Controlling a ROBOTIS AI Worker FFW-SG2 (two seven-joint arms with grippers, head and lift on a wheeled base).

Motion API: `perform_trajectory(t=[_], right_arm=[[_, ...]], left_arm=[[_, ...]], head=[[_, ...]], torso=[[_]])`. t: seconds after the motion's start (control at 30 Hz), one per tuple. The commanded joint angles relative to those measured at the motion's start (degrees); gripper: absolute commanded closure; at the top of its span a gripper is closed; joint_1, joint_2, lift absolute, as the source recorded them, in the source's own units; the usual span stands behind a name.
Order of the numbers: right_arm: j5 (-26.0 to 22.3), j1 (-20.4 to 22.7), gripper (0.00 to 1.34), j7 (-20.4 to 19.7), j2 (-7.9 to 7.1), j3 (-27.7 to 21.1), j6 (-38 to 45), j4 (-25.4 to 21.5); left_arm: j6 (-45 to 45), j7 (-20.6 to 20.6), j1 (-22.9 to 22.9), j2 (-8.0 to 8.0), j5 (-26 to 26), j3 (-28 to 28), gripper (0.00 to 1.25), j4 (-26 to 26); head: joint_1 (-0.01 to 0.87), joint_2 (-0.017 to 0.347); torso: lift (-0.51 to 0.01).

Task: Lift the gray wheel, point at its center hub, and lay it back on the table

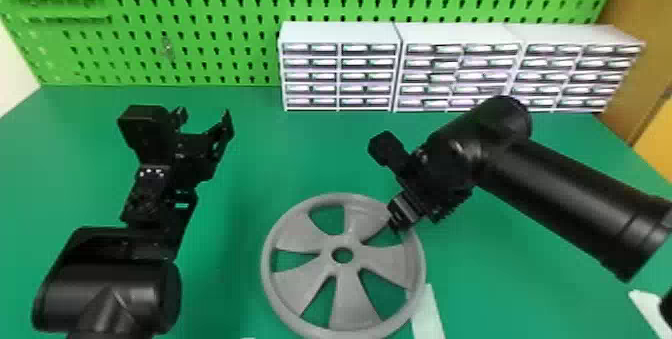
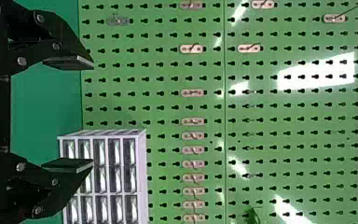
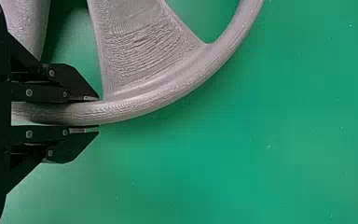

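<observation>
The gray wheel [image 1: 351,308], a round rim with broad spokes around a center hub [image 1: 343,269], lies face up at the front middle. At its far right rim is my right gripper [image 1: 398,219]. In the right wrist view, the right gripper [image 3: 98,114] has one finger on each side of the wheel's rim [image 3: 177,91], both against it. Whether the wheel touches the table I cannot tell. My left gripper [image 1: 205,117] is held left of and beyond the wheel; in the left wrist view the left gripper [image 2: 92,113] stands wide open and holds nothing.
White drawer cabinets [image 1: 340,33] line the back of the green table [image 1: 300,158], with a green pegboard [image 1: 200,28] behind. A white strip [image 1: 428,313] lies by the wheel's right edge, and another pale piece [image 1: 650,308] is at the far right front.
</observation>
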Motion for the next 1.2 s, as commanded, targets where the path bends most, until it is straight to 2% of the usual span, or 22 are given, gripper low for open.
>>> perform_trajectory(t=[0.0,0.3,0.6,0.77,1.03,1.17], right_arm=[[0.28,0.09,1.24,0.00,-0.20,-0.11,-0.77,-0.20],[0.98,0.09,1.24,0.00,-0.37,-1.87,-0.59,-0.91],[2.04,1.85,1.24,0.00,-0.11,-6.88,-3.23,-1.35],[6.17,2.99,1.24,0.00,0.60,-11.27,-3.67,-3.19],[8.98,4.31,1.24,0.00,0.95,-16.28,-4.90,-3.37],[10.48,5.54,1.24,0.00,1.04,-19.00,-7.18,-3.81]], left_arm=[[0.00,0.00,0.01,0.02,0.00,-0.07,0.51,0.00],[0.00,0.00,0.01,0.02,0.00,-0.16,0.51,0.00],[0.00,0.00,0.10,0.02,0.44,-0.33,0.51,0.00],[0.09,0.00,0.10,0.02,0.88,-0.42,0.51,-0.26],[3.25,0.62,1.77,0.02,0.53,0.11,0.51,-7.12],[4.66,3.34,2.82,0.02,0.44,-0.07,0.51,-11.43]], head=[[0.692,0.048],[0.692,0.048],[0.692,0.048],[0.692,0.048],[0.692,0.048],[0.692,0.048]], torso=[[-0.096],[-0.096],[-0.096],[-0.096],[-0.096],[-0.096]])
